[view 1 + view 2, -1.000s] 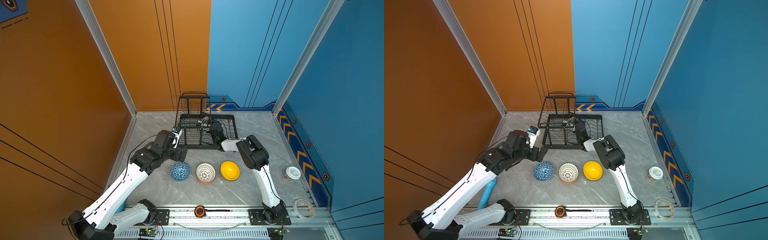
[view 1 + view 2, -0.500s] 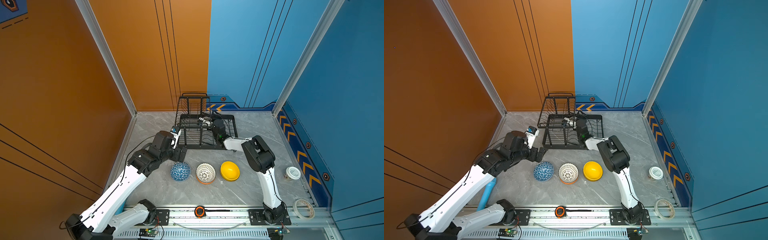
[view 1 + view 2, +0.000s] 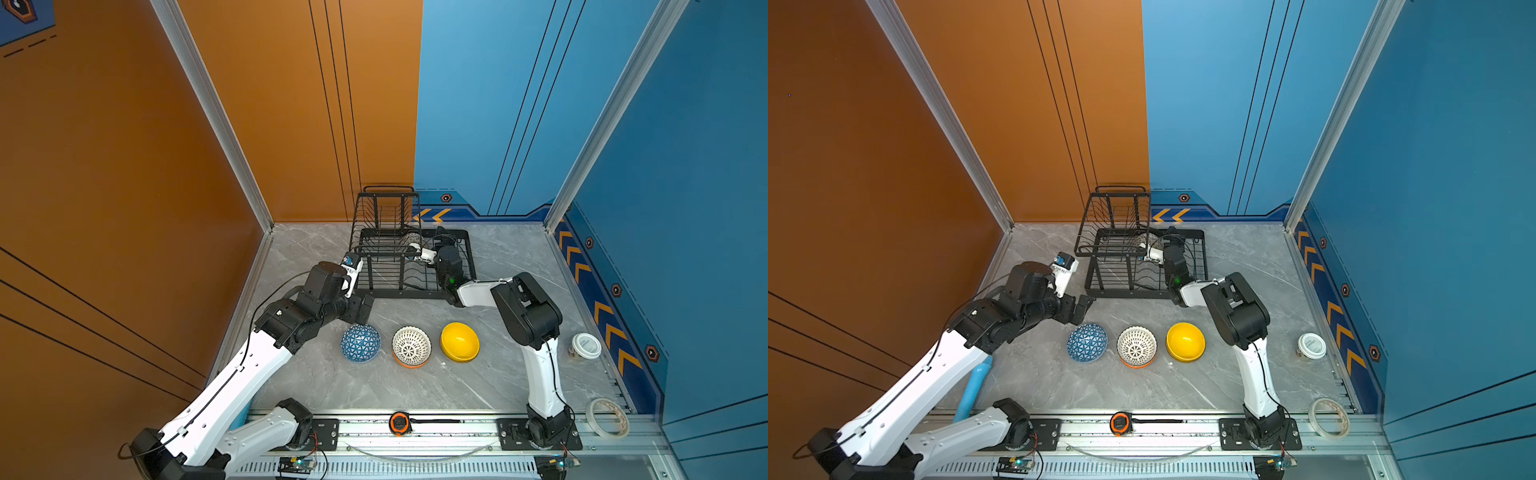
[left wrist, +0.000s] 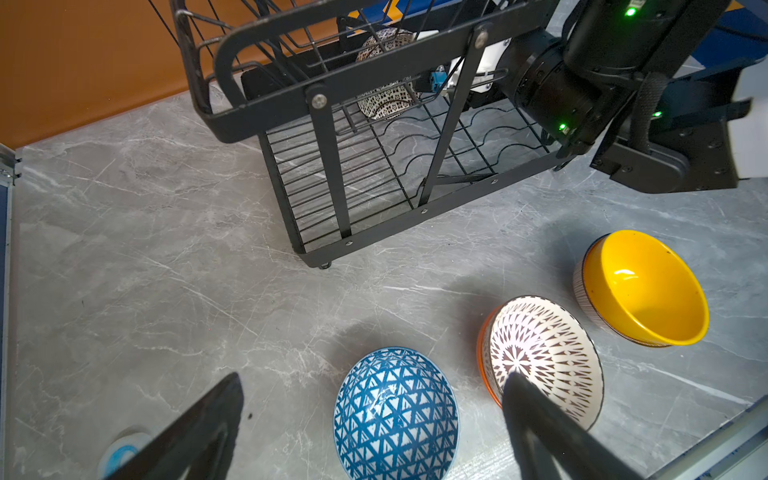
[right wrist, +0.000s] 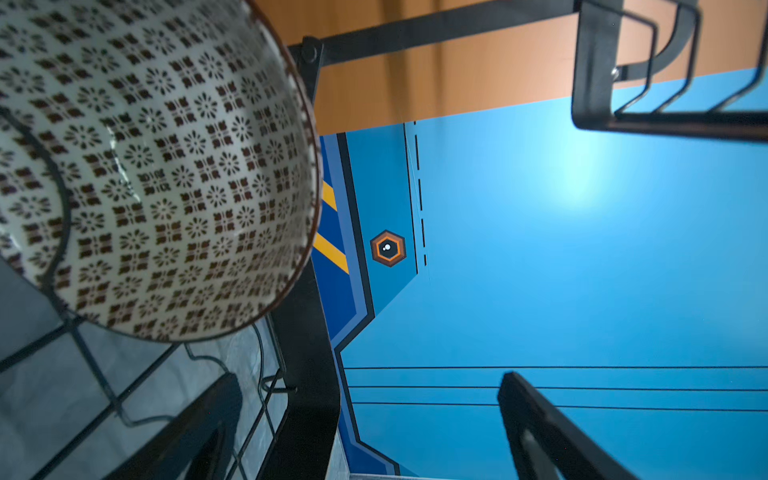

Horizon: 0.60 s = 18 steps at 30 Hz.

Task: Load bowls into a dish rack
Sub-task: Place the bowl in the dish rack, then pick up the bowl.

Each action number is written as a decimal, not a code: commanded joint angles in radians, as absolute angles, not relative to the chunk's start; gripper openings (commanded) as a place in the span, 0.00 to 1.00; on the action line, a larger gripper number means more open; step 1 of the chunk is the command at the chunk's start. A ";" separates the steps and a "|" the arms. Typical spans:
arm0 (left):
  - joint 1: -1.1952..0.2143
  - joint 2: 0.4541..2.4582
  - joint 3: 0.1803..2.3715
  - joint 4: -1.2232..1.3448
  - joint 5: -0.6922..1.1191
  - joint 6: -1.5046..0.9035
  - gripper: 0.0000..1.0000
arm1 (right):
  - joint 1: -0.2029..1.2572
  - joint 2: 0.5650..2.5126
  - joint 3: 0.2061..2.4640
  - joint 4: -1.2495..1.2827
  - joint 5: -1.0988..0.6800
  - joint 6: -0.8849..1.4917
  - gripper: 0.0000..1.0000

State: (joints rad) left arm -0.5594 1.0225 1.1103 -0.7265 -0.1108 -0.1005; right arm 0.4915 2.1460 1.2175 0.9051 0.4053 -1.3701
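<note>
We find the left pincer (image 4: 372,377) spread and empty just short of the blue-white bowl (image 4: 395,415) on the surface (image 4: 124,249), the nearer arm to it, while the right pincer (image 5: 370,377), also apart and empty, stands inside the dish rack (image 4: 374,232) beside the black-patterned bowl (image 5: 166,166) lodged there.

No word or number can be read. Behind the dish rack (image 3: 407,295), the blue wall band (image 3: 463,214) carries two yellow chevrons (image 3: 432,215) and an orange hexagon badge (image 3: 446,198). Right of the rack, the white jar lid (image 3: 586,345) bears print too small to read.
</note>
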 commanded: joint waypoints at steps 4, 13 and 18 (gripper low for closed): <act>-0.558 1.016 1.141 -0.736 -0.098 -0.077 0.98 | 0.470 2.001 1.123 0.971 0.469 -1.351 0.99; -0.555 1.023 1.165 -0.746 -0.083 -0.082 0.98 | 0.457 1.902 1.018 0.982 0.582 -1.184 1.00; -0.554 1.009 1.155 -0.750 -0.088 -0.084 0.98 | 0.455 1.815 0.934 0.927 0.620 -1.088 1.00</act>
State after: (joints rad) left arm -0.5575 1.0264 1.1385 -0.7307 -0.1017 -0.0940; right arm 0.4587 1.8816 0.9684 0.9531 0.5625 -1.1923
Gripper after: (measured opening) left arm 0.979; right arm 0.999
